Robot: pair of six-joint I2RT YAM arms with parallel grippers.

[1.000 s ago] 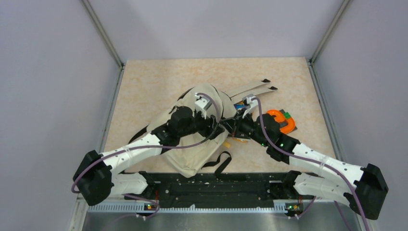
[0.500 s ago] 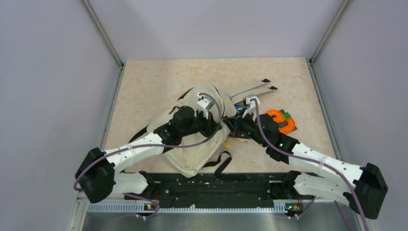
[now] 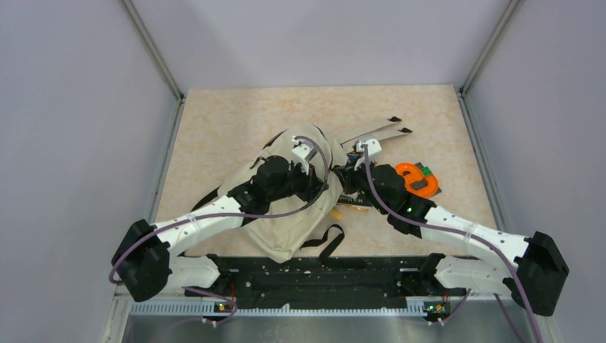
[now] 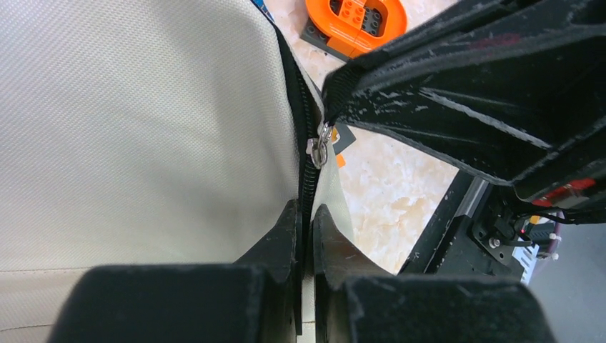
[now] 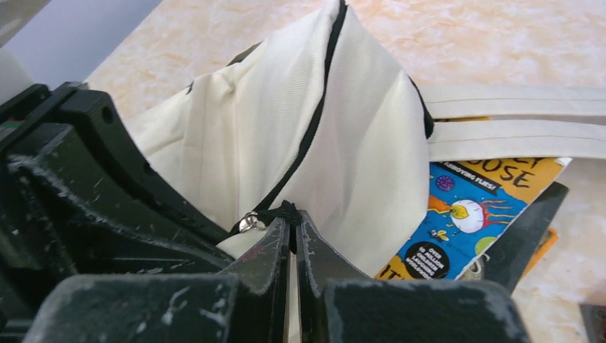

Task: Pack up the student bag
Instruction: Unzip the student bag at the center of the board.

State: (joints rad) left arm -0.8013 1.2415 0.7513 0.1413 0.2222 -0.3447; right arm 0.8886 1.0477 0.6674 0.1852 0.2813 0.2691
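The student bag, a cream canvas backpack, lies mid-table with both arms meeting at its right side. My left gripper is shut on the bag's black zipper seam, just below the silver slider ring. My right gripper is shut on the black zipper pull tab beside that ring. From above, the left gripper and the right gripper sit nearly touching. A colourful book lies half under the bag.
An orange toy-brick piece on a dark plate lies right of the bag, also seen as the orange piece. Two flat beige shoulder straps stretch toward the back right. A thin black strap loops near the front rail.
My left gripper has shut on the zipper seam; it was open a second ago. The right arm has shifted slightly toward the back of the table, still shut on the pull tab.
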